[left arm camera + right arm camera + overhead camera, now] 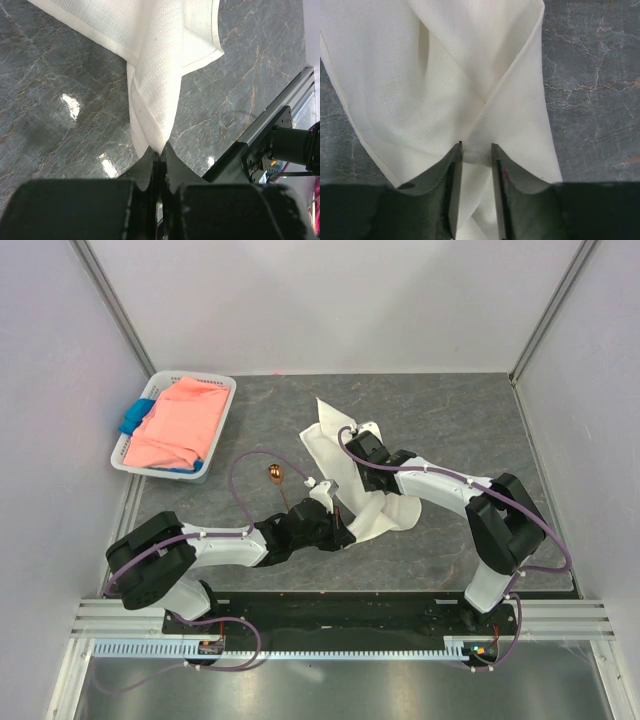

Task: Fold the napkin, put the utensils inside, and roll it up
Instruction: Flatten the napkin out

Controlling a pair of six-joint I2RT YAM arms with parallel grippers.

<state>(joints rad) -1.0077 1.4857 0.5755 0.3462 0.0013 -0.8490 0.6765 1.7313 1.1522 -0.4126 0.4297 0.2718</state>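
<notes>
Two arms met at a plain off-white cloth napkin (322,445), crumpled at the centre of the grey marbled tabletop (480,420).

Seen from above, the napkin ran from twelve o'clock down to five o'clock, and the right arm crossed over its middle and hid that part. At ten o'clock on the table stood a white slotted plastic basket (226,425) holding a salmon-pink cloth (175,425) with a blue cloth (133,418) beneath it at its nine o'clock edge. The left gripper (161,150) had its jaws pressed together, pinching a gathered fold at the napkin's seven o'clock end. The right gripper (476,150) had its jaws spread apart astride another fold, cloth lying between them. A slim copper-brown metal spoon (276,474) lay on the bare table at the napkin's nine o'clock, just beside the left arm's wrist.
</notes>
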